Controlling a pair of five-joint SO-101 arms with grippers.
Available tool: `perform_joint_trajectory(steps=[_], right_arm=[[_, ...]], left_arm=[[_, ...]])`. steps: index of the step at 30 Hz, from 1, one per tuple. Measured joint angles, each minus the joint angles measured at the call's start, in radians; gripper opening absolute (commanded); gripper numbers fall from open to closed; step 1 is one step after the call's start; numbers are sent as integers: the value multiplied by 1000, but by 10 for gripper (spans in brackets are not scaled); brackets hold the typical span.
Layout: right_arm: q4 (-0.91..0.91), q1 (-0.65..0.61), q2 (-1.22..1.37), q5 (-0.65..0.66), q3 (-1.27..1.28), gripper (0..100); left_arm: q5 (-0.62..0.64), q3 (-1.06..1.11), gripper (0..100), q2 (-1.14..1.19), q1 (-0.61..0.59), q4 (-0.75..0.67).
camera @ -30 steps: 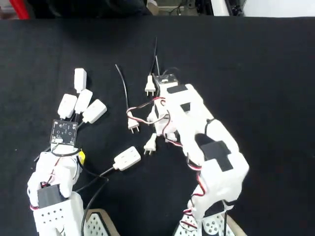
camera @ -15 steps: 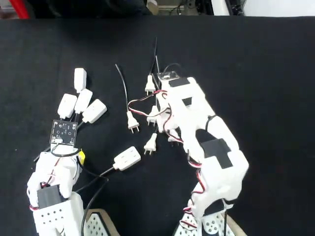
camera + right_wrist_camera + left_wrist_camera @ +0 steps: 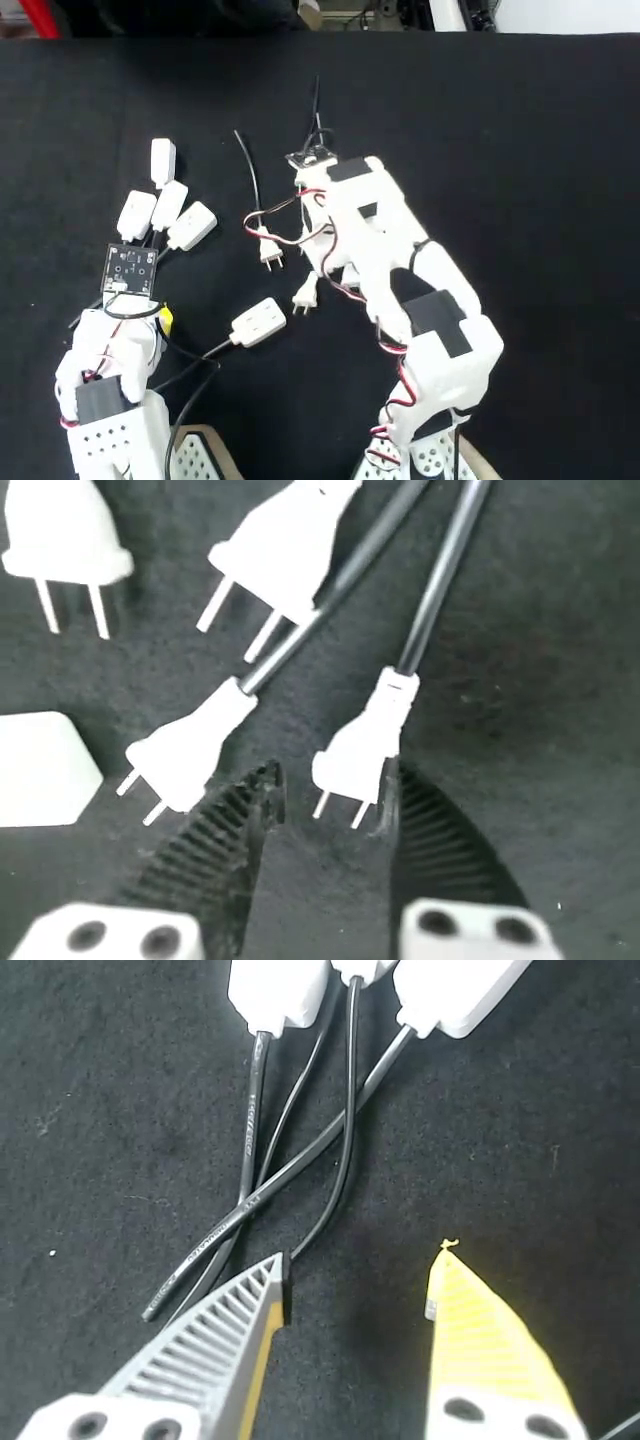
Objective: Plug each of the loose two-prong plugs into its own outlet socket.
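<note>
Plugs all lie loose on the black table (image 3: 520,150), prongs bare and none seated in a socket, so by my reading nothing of the task is done. One plug (image 3: 362,742) lies between the spread fingers of the right gripper (image 3: 328,780). Its prongs point toward the wrist camera and its body is touching or just beside one finger. The fingers are open and not closed on it. A second plug (image 3: 188,748) lies just outside the other finger, and a third, a fourth and a fifth plug (image 3: 62,530) lie farther off.

In the high view the right arm (image 3: 400,260) lies over this group at the middle of the table. A lone socket (image 3: 259,322) rests near the plugs, between the two arms, with its cord running back toward the arms' bases. Four more sockets (image 3: 168,203) sit in a cluster well to the side, just ahead of the left arm. The left gripper (image 3: 362,1265) hangs above their crossed cords (image 3: 345,1140), fingers apart and holding nothing.

What is left looks like everything: grip the framed plug, carry it to a free socket and push it home, then do the same for the other four. Every socket in sight is free.
</note>
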Motion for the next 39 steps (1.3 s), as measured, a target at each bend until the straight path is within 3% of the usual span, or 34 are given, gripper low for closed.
perform_joint_trajectory(steps=[16,23,30,35,39], right_arm=[[-80,23,-9,23,66,96],[-112,118,31,60,80,201],[-114,115,41,80,80,201],[-114,115,43,92,80,69],[-127,133,44,95,80,53]], left_arm=[[0,0,231,0,0,0],[0,0,231,0,0,0],[0,0,231,0,0,0],[0,0,231,0,0,0],[0,0,231,0,0,0]])
